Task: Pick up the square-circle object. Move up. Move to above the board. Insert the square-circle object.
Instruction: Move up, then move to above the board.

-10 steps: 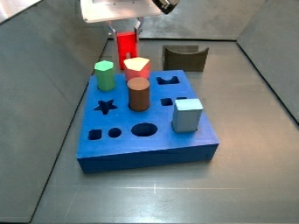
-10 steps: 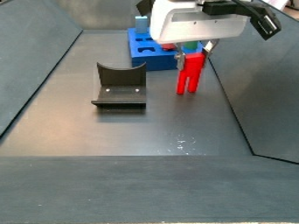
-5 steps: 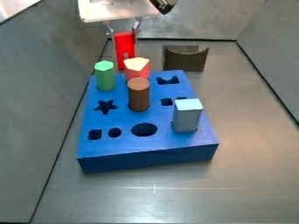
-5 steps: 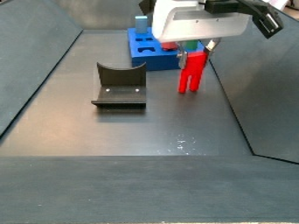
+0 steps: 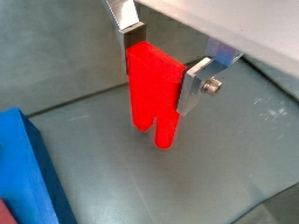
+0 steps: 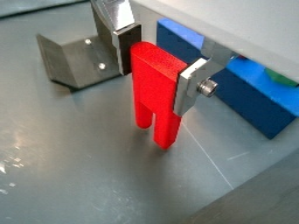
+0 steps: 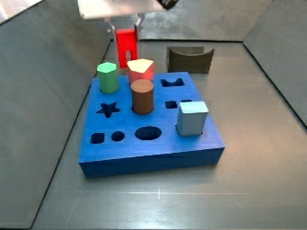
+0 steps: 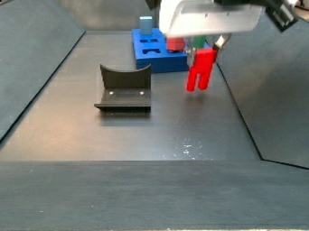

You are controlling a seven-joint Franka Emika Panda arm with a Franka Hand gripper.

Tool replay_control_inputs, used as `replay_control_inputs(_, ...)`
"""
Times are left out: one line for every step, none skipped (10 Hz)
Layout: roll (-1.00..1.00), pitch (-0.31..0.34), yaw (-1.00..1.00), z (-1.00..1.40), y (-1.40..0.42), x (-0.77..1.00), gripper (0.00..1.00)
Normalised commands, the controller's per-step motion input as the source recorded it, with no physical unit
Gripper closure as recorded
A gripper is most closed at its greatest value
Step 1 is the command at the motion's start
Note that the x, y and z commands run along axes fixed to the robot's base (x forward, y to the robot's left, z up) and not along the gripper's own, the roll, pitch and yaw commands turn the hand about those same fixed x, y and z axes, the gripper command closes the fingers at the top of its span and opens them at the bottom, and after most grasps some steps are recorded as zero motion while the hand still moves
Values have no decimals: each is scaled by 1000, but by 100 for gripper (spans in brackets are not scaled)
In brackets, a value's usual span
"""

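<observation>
Floor: a dark grey metal floor [image 8: 145, 135] with sloped grey walls around it carries everything in both side views.
Board: the board [image 7: 150, 126] is a thick blue block lying flat on that floor, with a star hole, a round hole and small square holes open in its top.
Pegs in the board: a green peg [image 7: 108, 77], a red-and-yellow pentagon peg [image 7: 140, 67], a reddish-brown cylinder [image 7: 142, 96] and a light blue cube [image 7: 192, 118] stand upright in it.
Fixture: the fixture [image 8: 122, 88], a dark L-shaped bracket, stands on the floor apart from the board.
My claw: my claw [image 5: 163, 74] hangs beyond the far end of the board in a side view [image 7: 126, 22], with its white body cut off by the picture's edge.
Claw state: my two silver fingers [image 6: 194, 80] are pressed flat against opposite faces of the square-circle object, pinching it near its upper end.
Square-circle object: the square-circle object [image 6: 156, 96] is bright red, upright, with two legs pointing down, both about equally long.
Height: in a side view [image 8: 201, 70] its legs seem to be clear of the floor, though I can't be sure from this angle.
Place: it is beside the board, not over any hole; the board's blue edge [image 5: 30, 179] shows near it in a wrist view.
</observation>
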Motion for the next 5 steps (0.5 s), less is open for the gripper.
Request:
replay_control_inputs(-27,17,11,585,39,-6,100)
replay_control_inputs(-53,26,8,389,15,-14,100)
replay_control_inputs(-66,27,7,287,4,-12,100)
replay_control_inputs(46,284,-197,1000,-218,39,100)
replay_control_inputs(29,296,-195,1000,-229,40,100)
